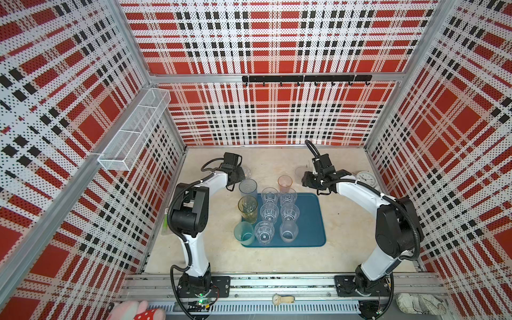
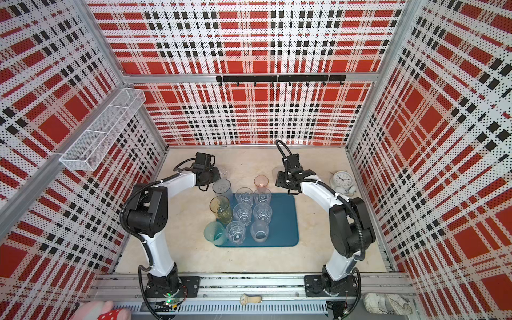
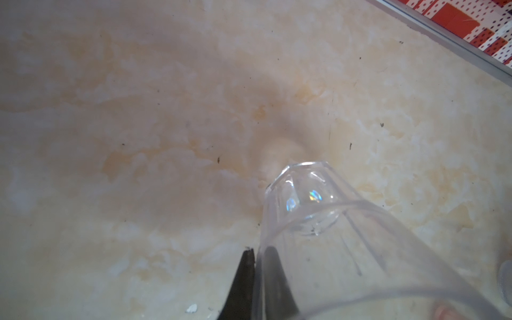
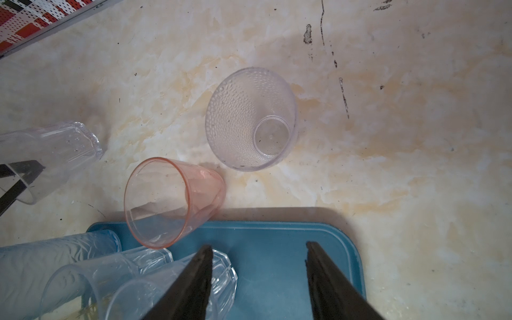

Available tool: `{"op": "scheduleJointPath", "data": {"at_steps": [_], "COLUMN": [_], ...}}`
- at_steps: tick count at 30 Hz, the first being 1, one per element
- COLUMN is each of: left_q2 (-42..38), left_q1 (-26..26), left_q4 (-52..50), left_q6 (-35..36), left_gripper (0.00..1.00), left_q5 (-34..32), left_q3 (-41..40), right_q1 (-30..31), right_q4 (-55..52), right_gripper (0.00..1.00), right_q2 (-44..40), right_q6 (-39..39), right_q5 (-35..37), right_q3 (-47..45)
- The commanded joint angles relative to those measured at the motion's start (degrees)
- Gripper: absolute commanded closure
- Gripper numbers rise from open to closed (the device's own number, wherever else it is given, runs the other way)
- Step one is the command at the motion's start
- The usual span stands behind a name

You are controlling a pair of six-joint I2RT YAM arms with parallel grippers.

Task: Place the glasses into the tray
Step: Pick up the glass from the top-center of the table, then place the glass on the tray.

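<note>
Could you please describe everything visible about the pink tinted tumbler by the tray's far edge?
The pink see-through tumbler, seen in both top views too, looks like smooth thin plastic or glass, tapering to a narrower base. It is empty and upright, mouth up, on the beige marbled tabletop just beyond the far rim of the dark teal-blue tray. Nothing holds it; whether its base meets that rim I cannot tell. A dimpled clear tumbler stands apart beside it.
</note>
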Motion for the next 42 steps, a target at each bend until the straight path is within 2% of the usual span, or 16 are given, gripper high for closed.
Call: {"op": "scheduleJointPath", "data": {"at_steps": [1,8,13,17,21,25,30,37,42], "left_q2": [-6.37,-15.61,-17.14,-15.65,-9.62,-1.35,8.0,14.45,17.52], "left_q1": [-0.02,-1.68,-11.88,-22.18,-32.25,-38.32,-41.53,-41.41,-41.34], "left_q4": [-0.99,-7.48,-13.3,-15.4,-16.87,-21.35,-28.47,-33.62,-37.39], "left_q6": [0.9,2.18,2.41,1.65,0.55,1.69,3.76,6.4,8.96], "left_gripper": [1.0,1.0,1.0,1.0,1.0,1.0,1.0,1.0,1.0], "left_q5": [-1.53,-9.46,-10.36,-10.17,-6.03,-2.45,-2.43,-4.66,-5.68], "left_q3": [3.76,10.93,20.02,26.1,31.26,38.91,47.51,49.62,50.5], "right_q1": [0.09,0.11,-0.98,-6.32,-12.16,-17.99,-20.28,-20.32,-19.46], "right_q4": [0.03,-1.81,-4.88,-6.48,-6.21,-4.17,-3.97,-4.74,-4.84], "right_gripper": [0.43,0.43,0.42,0.42,0.42,0.42,0.42,0.42,0.43], "right_q2": [-3.01,-6.86,-10.74,-13.13,-15.23,-17.56,-20.16,-21.14,-21.14], "right_q6": [0.35,-0.18,-1.19,-1.72,-1.49,0.56,1.05,-0.02,-1.42], "right_q5": [-0.05,0.47,1.54,1.7,0.97,-1.78,-0.24,0.56,-3.37], "right_q3": [0.12,1.16,1.95,0.75,-1.1,-4.37,-7.53,-9.34,-10.76]}}
